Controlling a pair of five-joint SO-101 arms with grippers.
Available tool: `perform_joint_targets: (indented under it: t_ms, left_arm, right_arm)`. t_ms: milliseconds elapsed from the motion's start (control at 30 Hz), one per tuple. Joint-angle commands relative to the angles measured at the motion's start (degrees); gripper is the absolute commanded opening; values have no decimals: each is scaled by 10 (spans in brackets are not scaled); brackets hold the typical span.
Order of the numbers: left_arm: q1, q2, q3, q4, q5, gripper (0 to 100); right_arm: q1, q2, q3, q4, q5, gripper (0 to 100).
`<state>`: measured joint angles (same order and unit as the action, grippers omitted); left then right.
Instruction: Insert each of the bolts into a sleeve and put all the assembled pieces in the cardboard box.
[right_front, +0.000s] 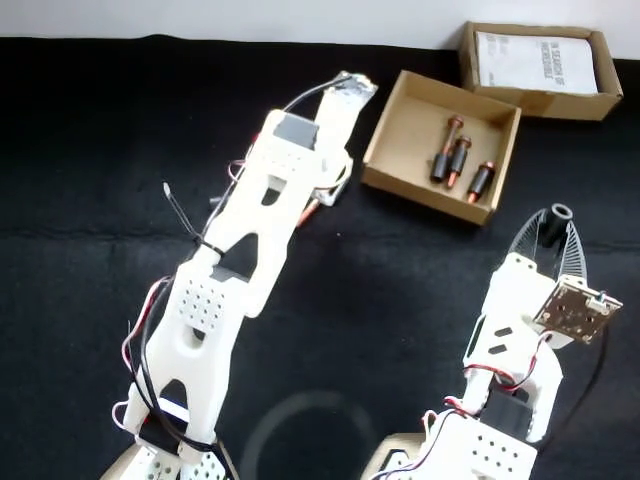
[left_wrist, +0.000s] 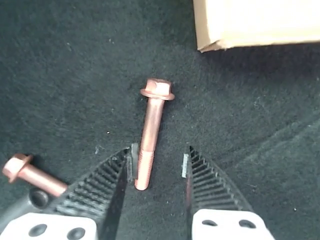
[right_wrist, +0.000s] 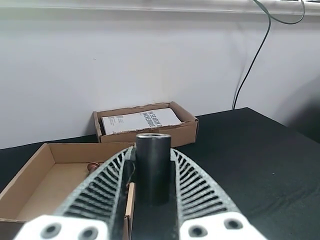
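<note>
1. Counting two boxes: the open cardboard box (right_front: 400, 130) and a second box (right_front: 535, 100) behind it.
2. Counting three assembled pieces (right_front: 459, 160) lying inside the cardboard box.
3. Counting two loose bolts on the table: a bolt (left_wrist: 151, 132) and another bolt (left_wrist: 30, 172).
4. Counting two sleeves (right_wrist: 153, 167).
5. Straddling the first bolt's threaded end with the left gripper (left_wrist: 159, 160), parted narrowly.
6. Pinching one sleeve upright with the right gripper (right_wrist: 152, 155).

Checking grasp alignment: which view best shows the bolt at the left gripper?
Left wrist view: whole bolt visible, threaded end inside the open left gripper. High view catches a copper sliver beside the arm; right wrist view faces the cardboard box.
</note>
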<state>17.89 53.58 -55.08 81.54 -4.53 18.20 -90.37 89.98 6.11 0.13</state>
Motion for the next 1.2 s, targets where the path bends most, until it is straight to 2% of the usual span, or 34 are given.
perform_joint_targets:
  t_ms: [0,467,600,700,1000,1167]
  left_arm:
    - [-7,11,-21,-11,-11,161]
    - [-11,49,-16,-103,-32,161]
    - [-12,68,-16,-99,-32,146]
    - [-17,82,-21,-90,-32,8]
    - [-20,83,-25,-58,-32,9]
    - [-20,84,-129,-29,-32,9]
  right_arm:
    - [7,-11,-2,-10,5,7]
    - [7,-11,-1,-6,6,7]
    - [7,-11,-1,-6,6,7]
    - [7,-11,-1,-6,6,7]
    - [5,-11,0,-6,4,7]
    - [-21,-11,48,-9,4,7]
